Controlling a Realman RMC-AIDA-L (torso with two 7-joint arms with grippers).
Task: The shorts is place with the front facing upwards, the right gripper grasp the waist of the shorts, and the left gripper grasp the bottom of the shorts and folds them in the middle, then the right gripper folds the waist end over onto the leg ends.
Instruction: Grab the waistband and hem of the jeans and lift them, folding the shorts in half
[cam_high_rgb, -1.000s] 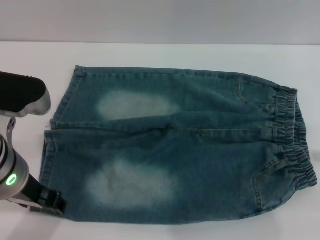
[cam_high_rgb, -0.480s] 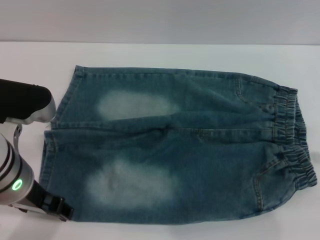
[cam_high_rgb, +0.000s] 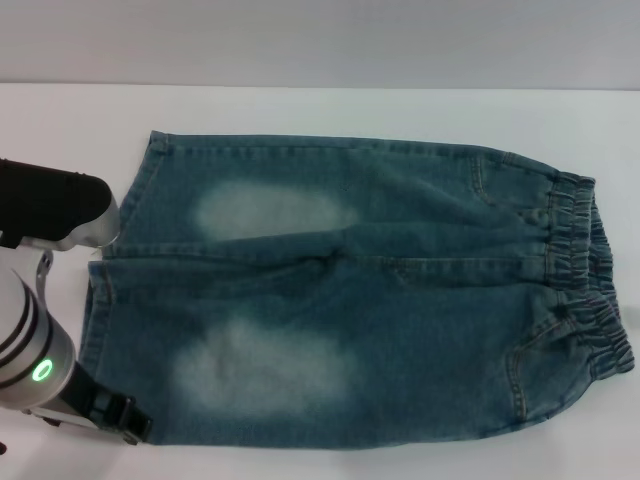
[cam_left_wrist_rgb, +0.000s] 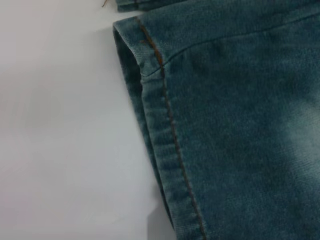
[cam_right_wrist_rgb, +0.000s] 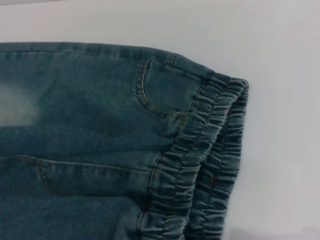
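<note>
Shorts (cam_high_rgb: 350, 300) run lengthwise across the frame, leg ends (cam_high_rgb: 100, 300) left beside our left gripper (cam_high_rgb: 110, 418), finger state unclear.

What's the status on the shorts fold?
Left gripper at near leg hem, no grasp seen. Right gripper out of view. Shorts flat, unfolded, waist on robot's right. Nothing in the way.
</note>
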